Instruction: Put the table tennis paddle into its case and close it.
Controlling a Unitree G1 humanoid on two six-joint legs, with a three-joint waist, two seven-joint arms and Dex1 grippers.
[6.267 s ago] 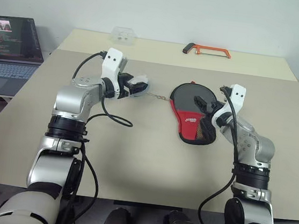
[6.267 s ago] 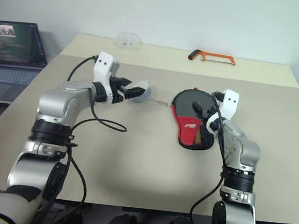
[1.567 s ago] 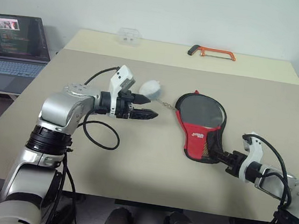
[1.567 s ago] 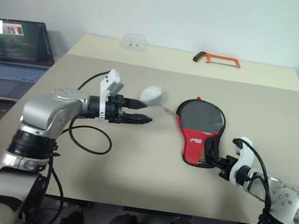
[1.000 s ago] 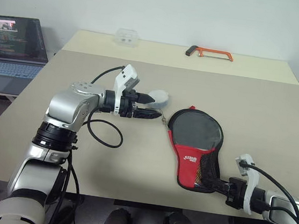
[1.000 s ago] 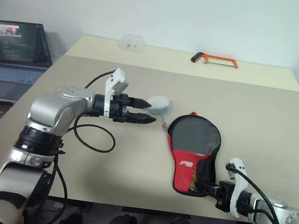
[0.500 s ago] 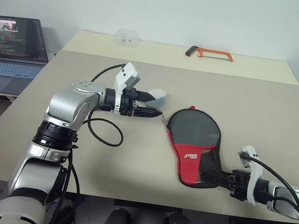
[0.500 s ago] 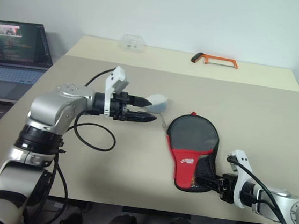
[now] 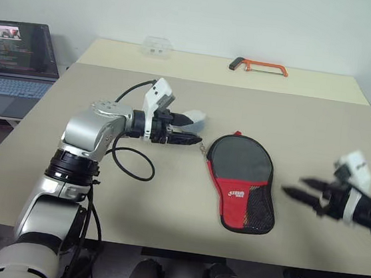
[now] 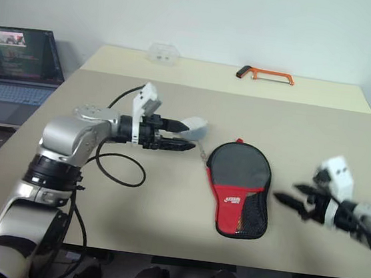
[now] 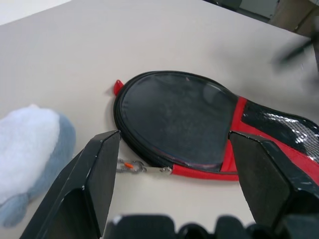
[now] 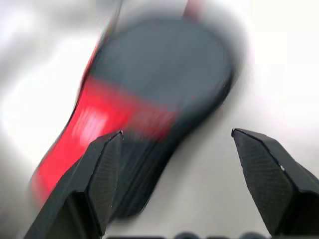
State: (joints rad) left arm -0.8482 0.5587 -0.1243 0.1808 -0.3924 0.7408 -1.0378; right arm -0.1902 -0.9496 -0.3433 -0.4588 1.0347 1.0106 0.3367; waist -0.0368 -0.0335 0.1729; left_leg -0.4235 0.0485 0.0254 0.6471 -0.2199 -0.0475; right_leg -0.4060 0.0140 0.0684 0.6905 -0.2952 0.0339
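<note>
The case [image 9: 238, 178] lies flat on the table, round black head toward the far side, red panel and mesh pocket toward the near edge. The table tennis paddle is hidden. A short chain [image 11: 144, 168] at the zipper links the case to a small white-and-blue plush [image 9: 195, 119]. My left gripper [image 9: 190, 130] hovers open just left of the case's head, beside the plush, holding nothing. My right gripper [image 9: 295, 186] is open and empty, raised off the table to the right of the case [image 12: 149, 99] and pointing toward it.
An orange-framed hacksaw [image 9: 257, 66] and a clear plastic box [image 9: 156, 45] lie along the table's far edge. An open laptop [image 9: 14, 52] sits on a lower surface to the left. Bare tabletop [image 9: 333, 136] surrounds the case.
My right gripper has opened, left the case's narrow near end, and risen up and to the right. The case stays on the table. My left gripper has moved a short way.
</note>
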